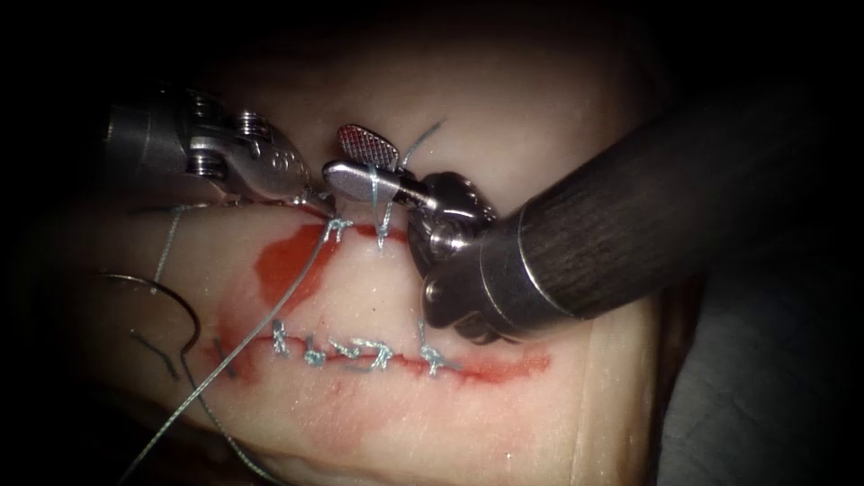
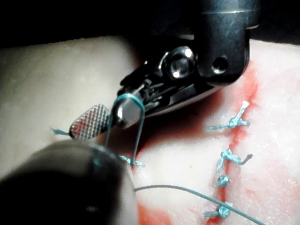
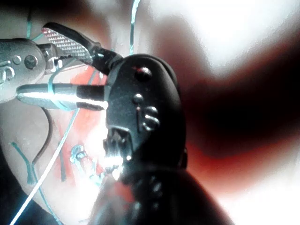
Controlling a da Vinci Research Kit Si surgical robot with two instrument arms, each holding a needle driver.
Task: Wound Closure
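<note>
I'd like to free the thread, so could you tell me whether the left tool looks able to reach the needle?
Probably yes: the needle lies free on the tissue, left of the cut, below the left tool, with nothing between; thread loops over the right tool.

Endoscope above-front; wrist views very close; all share looped thread (image 1: 376, 193)

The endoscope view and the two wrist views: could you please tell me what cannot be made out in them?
- Left tool: its tips are hidden behind the right tool's open jaws in the right wrist view, so what it holds is unclear there.
- Thread: looped over the right tool's lower jaw; its far end runs behind the dark shaft in the left wrist view.
- Needle: lies free left of the cut; its point fades into shadow in the endoscope view.
</note>
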